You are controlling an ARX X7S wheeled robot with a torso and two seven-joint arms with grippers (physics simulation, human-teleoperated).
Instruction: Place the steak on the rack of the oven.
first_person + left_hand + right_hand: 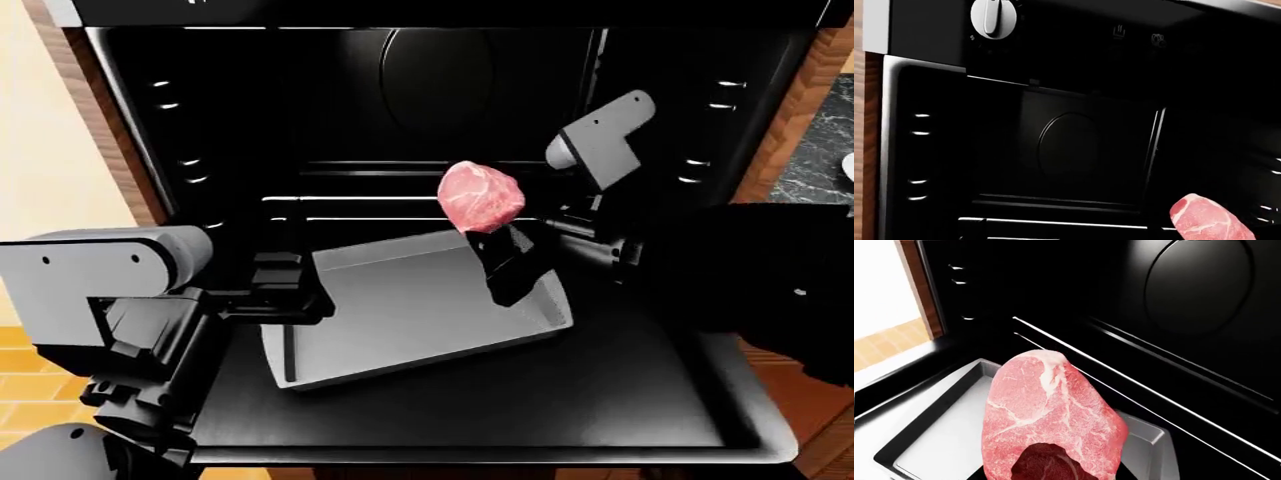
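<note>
A: Where's the pink-red marbled raw steak [479, 195] sitting?

B: Centre of the head frame, up in the air. The black right hand [505, 243] is gripping it from below, fingers closed on its lower end. It's hanging over the far right part of the flat grey rimmed metal rack [387, 320], not touching it.

A: And the rack?

B: It's lying skewed on the dark open door [534, 400] of the big black oven [267, 110], lower centre of the head frame, in front of the cavity. The long near rim is running from lower left up to the right.

A: Left hand?

B: The left hand [287, 285] is showing at the left of the head frame, right at the rack's left rim. Dark against dark, so I cannot tell whether it's open or closed, or touching.

A: Wrist cams?

B: In the right wrist frame the steak [1051, 420] is filling the lower centre, with the grey rack [934, 450] beneath and the round fan disc [1201, 285] at upper right. The left wrist frame is showing the steak [1207, 220] at lower right, a silver-white knob [993, 17] at the top, the fan disc [1071, 145] in the middle and ribbed side rails [919, 150] at left.
</note>
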